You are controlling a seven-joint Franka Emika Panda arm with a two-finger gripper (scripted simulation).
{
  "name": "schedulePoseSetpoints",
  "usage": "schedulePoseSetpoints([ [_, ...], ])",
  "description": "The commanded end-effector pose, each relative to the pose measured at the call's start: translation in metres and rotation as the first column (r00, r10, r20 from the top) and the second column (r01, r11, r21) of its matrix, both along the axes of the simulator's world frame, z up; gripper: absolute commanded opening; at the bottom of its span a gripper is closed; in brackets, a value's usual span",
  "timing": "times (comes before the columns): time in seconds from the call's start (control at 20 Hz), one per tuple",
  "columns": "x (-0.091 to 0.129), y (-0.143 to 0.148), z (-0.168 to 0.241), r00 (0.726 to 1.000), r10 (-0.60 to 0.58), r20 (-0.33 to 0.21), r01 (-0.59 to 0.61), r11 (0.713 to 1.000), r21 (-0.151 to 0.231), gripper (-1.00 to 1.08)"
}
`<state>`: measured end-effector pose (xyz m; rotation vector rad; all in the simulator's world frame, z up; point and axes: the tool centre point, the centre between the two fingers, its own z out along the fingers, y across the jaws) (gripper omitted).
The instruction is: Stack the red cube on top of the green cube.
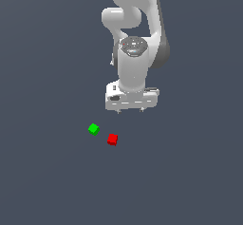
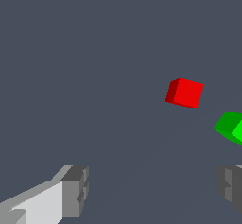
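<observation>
The red cube [image 1: 112,139] lies on the dark grey floor, just to the exterior view's right of the green cube [image 1: 93,129]; the two are apart. The white arm's gripper [image 1: 130,110] hangs above the floor, behind and to the exterior view's right of both cubes, touching neither. In the wrist view the red cube [image 2: 185,92] and the green cube [image 2: 230,126], cut by the picture's edge, lie beyond the fingertips [image 2: 75,190]. The gripper [image 2: 153,190] is open and empty, its jaws wide apart.
The plain dark grey floor [image 1: 52,181] spreads all around. The white arm [image 1: 135,34] rises behind the cubes.
</observation>
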<state>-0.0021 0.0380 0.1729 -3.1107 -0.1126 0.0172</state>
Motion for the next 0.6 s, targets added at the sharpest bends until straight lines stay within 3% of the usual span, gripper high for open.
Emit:
schedulePoseSetpoints([
  [0.0,0.0,0.0,0.0,1.0,0.0,0.0,0.0,1.0,0.0,1.0],
  [0.55,0.017,-0.017,-0.025,0.998,-0.063,0.002,0.063,0.998,-0.008,1.0],
])
